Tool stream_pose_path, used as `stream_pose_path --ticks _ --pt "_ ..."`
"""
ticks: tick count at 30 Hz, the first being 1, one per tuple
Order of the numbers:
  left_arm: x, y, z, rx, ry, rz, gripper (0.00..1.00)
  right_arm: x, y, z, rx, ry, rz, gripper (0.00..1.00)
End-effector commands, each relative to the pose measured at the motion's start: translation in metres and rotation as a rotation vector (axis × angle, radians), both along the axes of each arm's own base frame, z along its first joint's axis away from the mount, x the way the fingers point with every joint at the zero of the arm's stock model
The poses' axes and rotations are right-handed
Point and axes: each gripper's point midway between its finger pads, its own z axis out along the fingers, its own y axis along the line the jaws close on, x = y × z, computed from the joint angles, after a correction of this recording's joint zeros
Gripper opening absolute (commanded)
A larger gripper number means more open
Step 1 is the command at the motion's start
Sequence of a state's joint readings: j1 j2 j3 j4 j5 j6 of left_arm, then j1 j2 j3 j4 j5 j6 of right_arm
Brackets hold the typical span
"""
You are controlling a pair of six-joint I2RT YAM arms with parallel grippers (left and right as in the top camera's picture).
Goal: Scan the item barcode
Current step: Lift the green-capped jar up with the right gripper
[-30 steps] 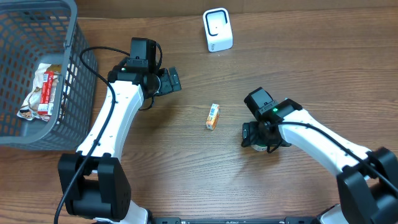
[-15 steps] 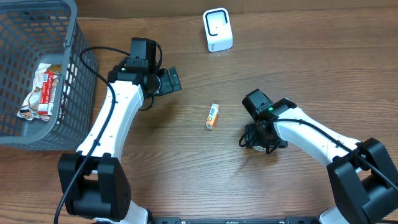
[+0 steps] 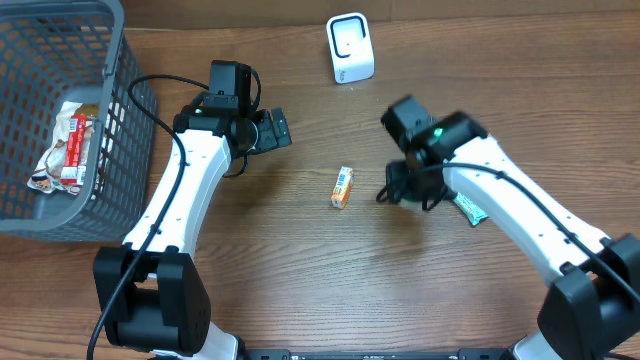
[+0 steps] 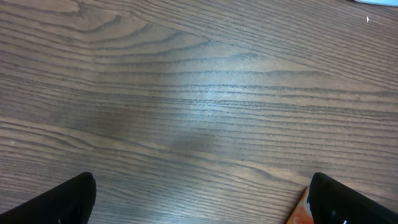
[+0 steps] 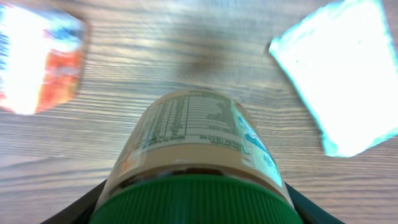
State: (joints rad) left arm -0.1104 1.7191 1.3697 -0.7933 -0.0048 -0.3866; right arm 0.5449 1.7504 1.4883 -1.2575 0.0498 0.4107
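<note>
A beige bottle (image 5: 193, 140) with a printed label and a green ribbed cap (image 5: 199, 202) fills the right wrist view. My right gripper (image 3: 404, 188) is shut on it at the cap, a black finger on each side, and holds it above the wood. The white barcode scanner (image 3: 350, 48) stands at the back of the table, beyond the right gripper. My left gripper (image 3: 272, 131) hovers open left of centre, nothing between its fingertips (image 4: 69, 198).
A small orange box (image 3: 342, 187) lies at mid-table, just left of the right gripper. A teal packet (image 3: 468, 208) lies flat to that gripper's right. A grey mesh basket (image 3: 120, 120) with a snack pack (image 3: 72, 148) occupies the far left.
My right gripper has closed on the bottle and carried it up and toward the back of the table, uncovering the teal packet. The left arm has not moved.
</note>
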Motion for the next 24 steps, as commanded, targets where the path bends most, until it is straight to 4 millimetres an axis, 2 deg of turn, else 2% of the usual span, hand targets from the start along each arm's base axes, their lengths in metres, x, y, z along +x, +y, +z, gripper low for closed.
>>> stream_pose_path --ticks 1,4,7,11,16,20,24 --pt "0.002 0.0 0.005 0.001 -0.015 0.007 1.0 0.009 0.005 0.03 0.015 -0.051 0.029 0.62" --pt "0.002 0.0 0.005 0.001 -0.015 0.007 1.0 0.011 0.005 0.036 0.013 -0.065 0.043 0.62" --pt "0.002 0.0 0.005 0.001 -0.015 0.007 1.0 0.005 0.001 0.028 -0.003 -0.035 0.045 0.62" --pt "0.002 0.0 0.005 0.001 -0.015 0.007 1.0 -0.008 -0.007 0.005 -0.037 0.022 0.044 0.62" --pt "0.002 0.0 0.005 0.001 -0.015 0.007 1.0 -0.019 -0.015 -0.038 -0.063 0.056 0.055 0.62" --pt "0.002 0.0 0.005 0.001 -0.015 0.007 1.0 -0.021 -0.015 -0.066 -0.052 0.04 0.056 0.62" --pt "0.002 0.0 0.005 0.001 -0.015 0.007 1.0 -0.024 -0.017 -0.085 -0.048 0.032 0.055 0.63"
